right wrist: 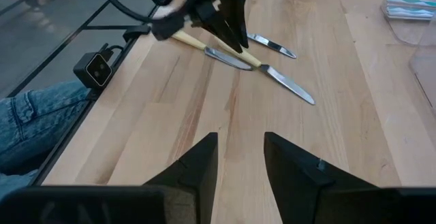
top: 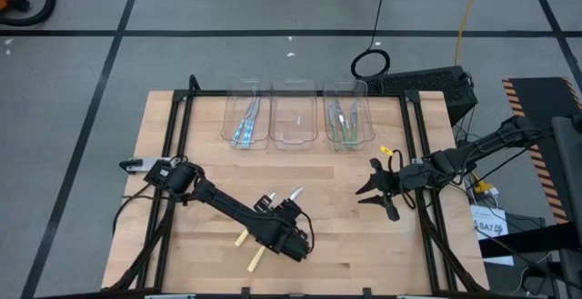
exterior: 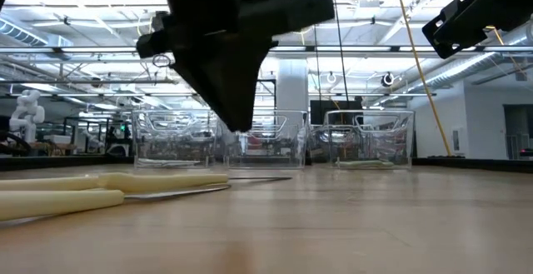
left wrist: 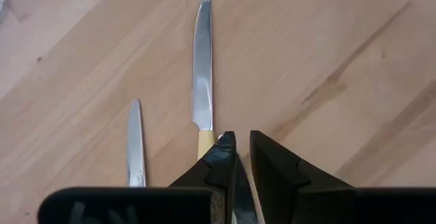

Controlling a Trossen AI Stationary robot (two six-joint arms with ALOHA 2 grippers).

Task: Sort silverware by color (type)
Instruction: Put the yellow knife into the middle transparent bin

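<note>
Three knives with pale yellow handles are near the table's front edge. My left gripper (top: 289, 231) (left wrist: 243, 149) is nearly shut on nothing above the knives, whose blades point toward the far edge. All three knives (top: 242, 236) (top: 257, 259) lie flat on the wood; more than one shows its blade (left wrist: 135, 142) in the left wrist view. Blue-handled silverware (top: 245, 124) lies in the left clear bin, green-handled silverware (top: 344, 124) in the right one. My right gripper (top: 377, 190) (right wrist: 242, 152) waits open at the table's right, with nothing between its fingers. My left gripper holds no knife; its fingertips are in the air. The fingers slant down from the near side and are above the knives.
Three clear bins (top: 293, 108) stand in a row at the table's far edge, the middle one nearly bare. Bare wood lies between the knives and the bins. A person's leg in jeans (right wrist: 27, 125) shows beyond the table's edge in the right wrist view.
</note>
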